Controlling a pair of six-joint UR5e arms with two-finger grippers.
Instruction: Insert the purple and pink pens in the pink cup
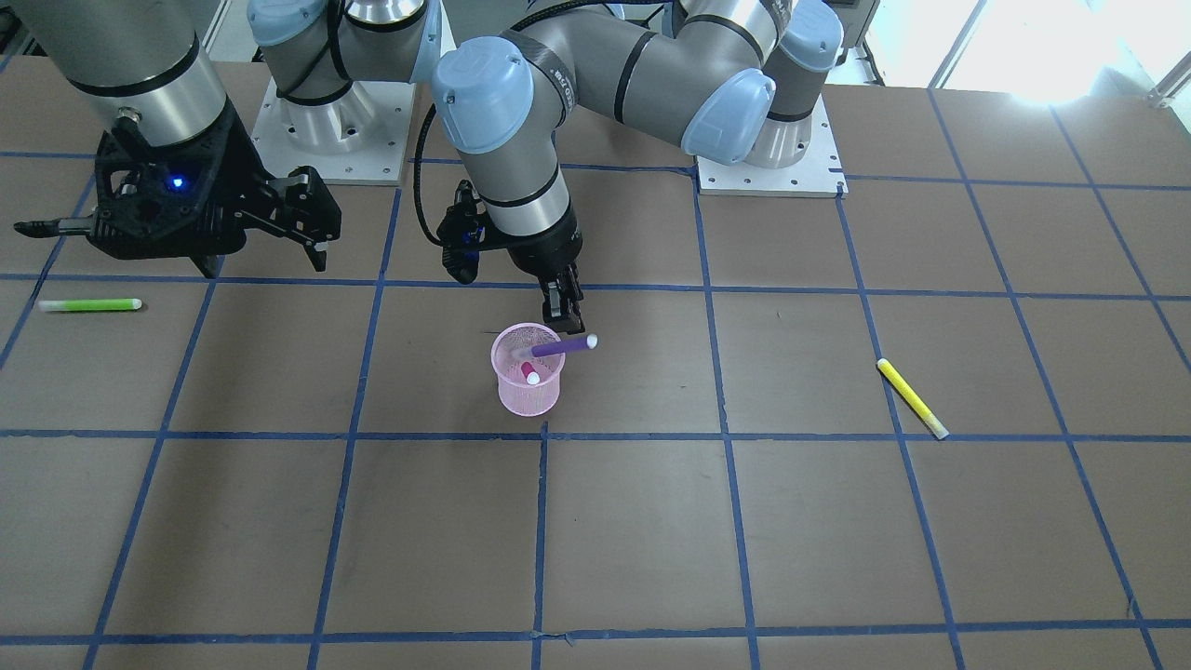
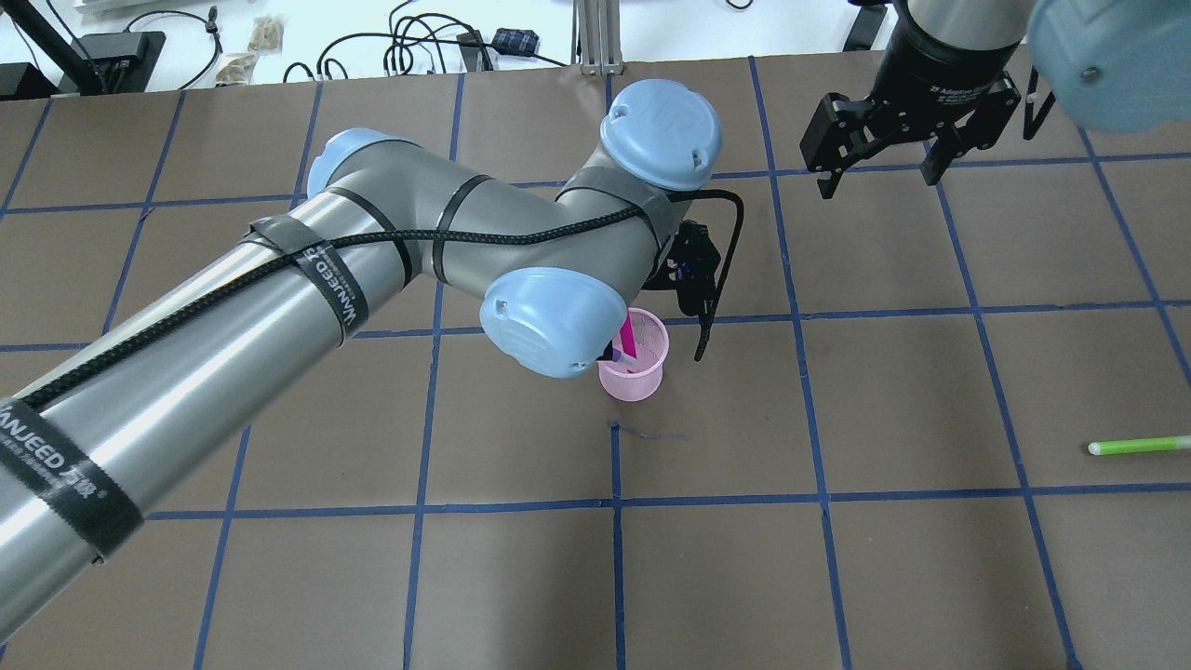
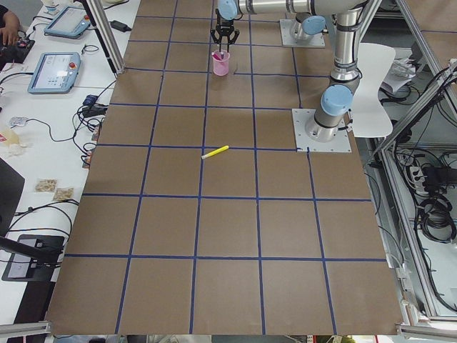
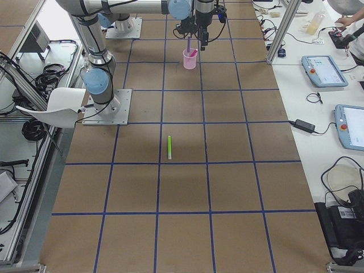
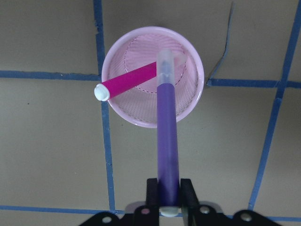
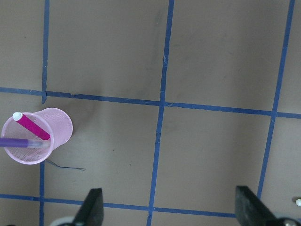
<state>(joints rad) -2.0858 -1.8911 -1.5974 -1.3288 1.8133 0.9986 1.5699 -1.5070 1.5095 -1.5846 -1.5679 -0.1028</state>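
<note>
The pink mesh cup (image 1: pixel 528 393) stands upright near the table's middle, also in the overhead view (image 2: pixel 635 380). A pink pen (image 5: pixel 127 84) leans inside it, white cap over the rim. My left gripper (image 1: pixel 566 321) is shut on the purple pen (image 5: pixel 168 141), fingers (image 5: pixel 188 193) clamping its upper end. The pen is tilted, with its lower tip inside the cup (image 5: pixel 136 120). My right gripper (image 2: pixel 876 181) is open and empty, hovering well off to the robot's right of the cup (image 6: pixel 59 129).
A green pen (image 1: pixel 90 304) lies on the table on the robot's right side. A yellow pen (image 1: pixel 912 398) lies on the robot's left side. The arms' white base plates (image 1: pixel 763 172) sit at the robot's edge of the table.
</note>
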